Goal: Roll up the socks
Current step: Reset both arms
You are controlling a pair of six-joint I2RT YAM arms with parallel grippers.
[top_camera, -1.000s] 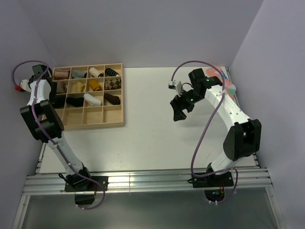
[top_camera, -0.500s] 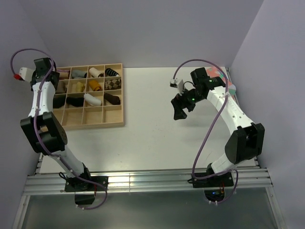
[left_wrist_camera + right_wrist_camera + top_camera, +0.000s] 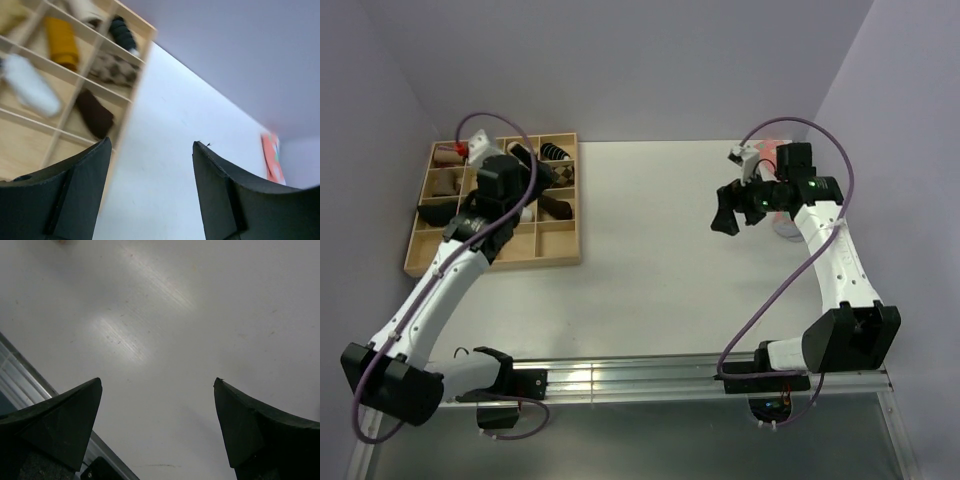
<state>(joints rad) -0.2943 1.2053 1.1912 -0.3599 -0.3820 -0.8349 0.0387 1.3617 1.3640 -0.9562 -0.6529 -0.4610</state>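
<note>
Several rolled socks lie in a wooden compartment tray (image 3: 560,255) at the table's left: a black one (image 3: 555,152), a dark brown one (image 3: 557,207) and others partly hidden by my left arm. The left wrist view shows yellow (image 3: 62,42), white (image 3: 30,92), checkered (image 3: 112,70) and dark brown (image 3: 95,112) rolls. A pink sock (image 3: 778,150) lies at the far right, mostly hidden under my right arm. My left gripper (image 3: 528,200) (image 3: 151,142) is open and empty over the tray. My right gripper (image 3: 725,215) (image 3: 157,380) is open and empty above bare table.
The white table (image 3: 640,260) is walled by purple panels at the back and both sides. A metal rail (image 3: 640,375) runs along the near edge and shows in the right wrist view (image 3: 20,375). The pink sock also shows far off in the left wrist view (image 3: 270,155).
My left arm has swung from the tray's far left corner to over its middle. My right arm has moved right, toward the pink sock. Both grippers stay open.
</note>
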